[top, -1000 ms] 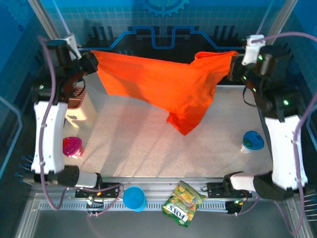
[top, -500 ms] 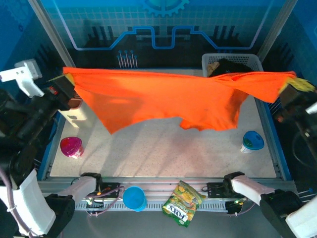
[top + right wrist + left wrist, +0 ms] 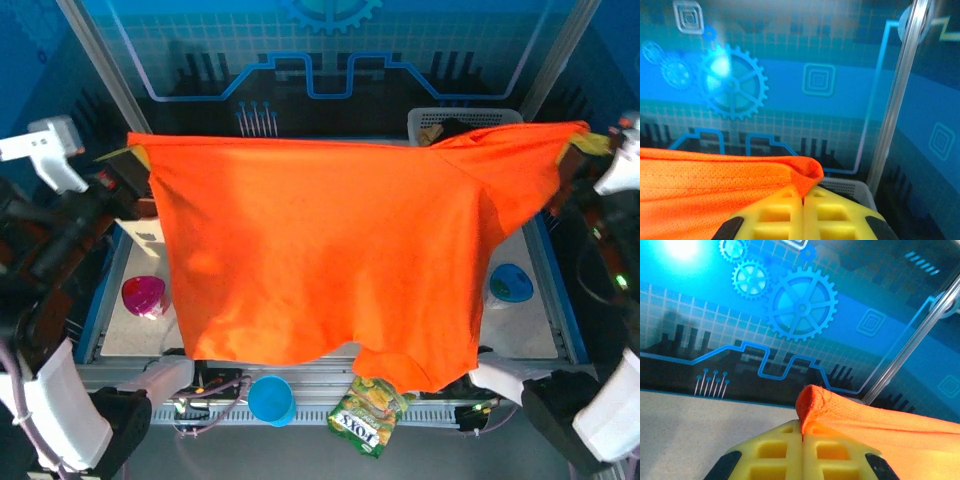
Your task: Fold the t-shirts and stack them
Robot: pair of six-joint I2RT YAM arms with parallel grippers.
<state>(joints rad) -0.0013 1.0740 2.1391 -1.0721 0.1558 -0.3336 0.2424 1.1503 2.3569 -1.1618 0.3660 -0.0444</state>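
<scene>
The orange t-shirt [image 3: 330, 260] hangs spread wide in the air like a curtain, its lower hem reaching down over the table's near edge. My left gripper [image 3: 135, 162] is shut on its upper left corner, and my right gripper [image 3: 578, 148] is shut on its upper right corner. In the left wrist view the yellow fingers [image 3: 775, 450] of the left gripper [image 3: 802, 432] pinch a fold of orange cloth [image 3: 890, 422]. In the right wrist view the right gripper [image 3: 803, 197] pinches the other corner of the cloth [image 3: 715, 175]. Something dark [image 3: 455, 128] lies in the basket at the back; I cannot tell what it is.
A white basket [image 3: 480, 117] stands at the back right, its rim [image 3: 850, 186] just behind the right fingers. A pink cup [image 3: 143, 296] sits at the left and a blue-lidded cup [image 3: 512, 283] at the right. A blue cup [image 3: 270, 400] and a snack bag [image 3: 368, 412] lie on the near rail.
Both arms rose and pulled toward the near side. The shirt went from a bunched drape at the back to a taut, flat sheet that hangs down over most of the table.
</scene>
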